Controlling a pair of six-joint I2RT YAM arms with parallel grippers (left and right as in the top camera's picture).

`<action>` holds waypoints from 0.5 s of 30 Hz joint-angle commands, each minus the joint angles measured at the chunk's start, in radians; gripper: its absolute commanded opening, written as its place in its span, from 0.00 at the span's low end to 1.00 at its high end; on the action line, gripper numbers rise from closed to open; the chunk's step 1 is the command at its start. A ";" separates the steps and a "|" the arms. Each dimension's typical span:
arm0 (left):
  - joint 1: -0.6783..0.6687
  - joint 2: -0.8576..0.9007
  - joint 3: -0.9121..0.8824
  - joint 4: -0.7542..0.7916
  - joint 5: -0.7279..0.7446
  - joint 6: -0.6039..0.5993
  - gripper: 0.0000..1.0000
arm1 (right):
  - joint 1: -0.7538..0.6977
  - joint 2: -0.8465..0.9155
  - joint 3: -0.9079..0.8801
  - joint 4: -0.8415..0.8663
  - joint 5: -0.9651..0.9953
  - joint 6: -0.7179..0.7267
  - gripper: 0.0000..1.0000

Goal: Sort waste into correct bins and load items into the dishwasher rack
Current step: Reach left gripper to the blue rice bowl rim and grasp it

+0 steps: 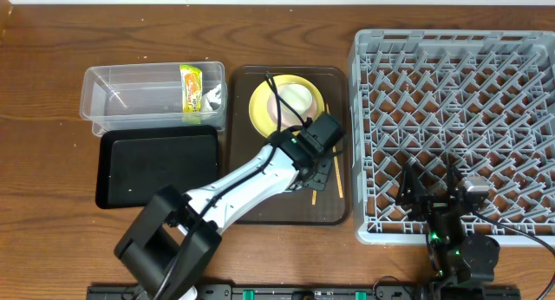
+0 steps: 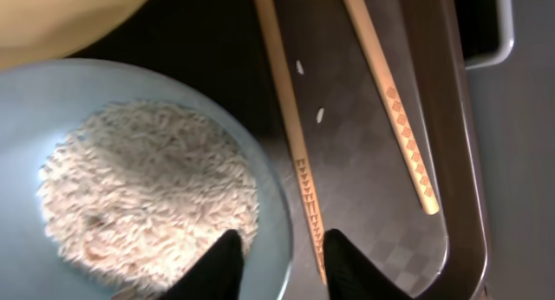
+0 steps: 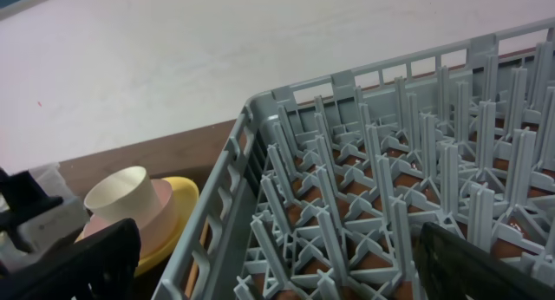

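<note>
My left gripper (image 1: 317,172) (image 2: 279,270) is closing and straddles the rim of the light blue bowl (image 2: 52,101), one finger on the white rice (image 2: 147,187) inside it, the other outside. Two wooden chopsticks (image 2: 295,135) (image 1: 337,180) lie beside the bowl, with loose rice grains (image 2: 319,114) between them. The yellow plate (image 1: 260,109) carries the pink bowl (image 3: 104,226) and white cup (image 1: 295,98) (image 3: 121,193). The clear tub (image 1: 130,96) holds the snack wrapper (image 1: 191,86) and the white paper scrap (image 1: 212,96). The black tray (image 1: 156,166) is in front of it. My right gripper (image 1: 430,185) (image 3: 277,283) is open over the front of the grey rack (image 1: 460,118) (image 3: 364,170).
The dark brown serving tray (image 1: 334,215) (image 2: 451,144) holds the dishes and chopsticks between the bins and the rack. My left arm (image 1: 234,187) crosses its front left corner. In the overhead view the gripper hides the blue bowl.
</note>
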 commanded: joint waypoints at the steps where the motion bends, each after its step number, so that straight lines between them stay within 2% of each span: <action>1: -0.002 0.017 -0.001 0.005 -0.016 -0.005 0.28 | 0.001 -0.005 -0.003 -0.001 -0.004 0.010 0.99; 11: -0.002 0.021 -0.001 0.006 -0.017 -0.005 0.26 | 0.001 -0.005 -0.003 -0.001 -0.004 0.010 0.99; 15: -0.002 0.021 -0.006 0.006 -0.065 -0.005 0.25 | 0.001 -0.005 -0.003 -0.001 -0.003 0.010 0.99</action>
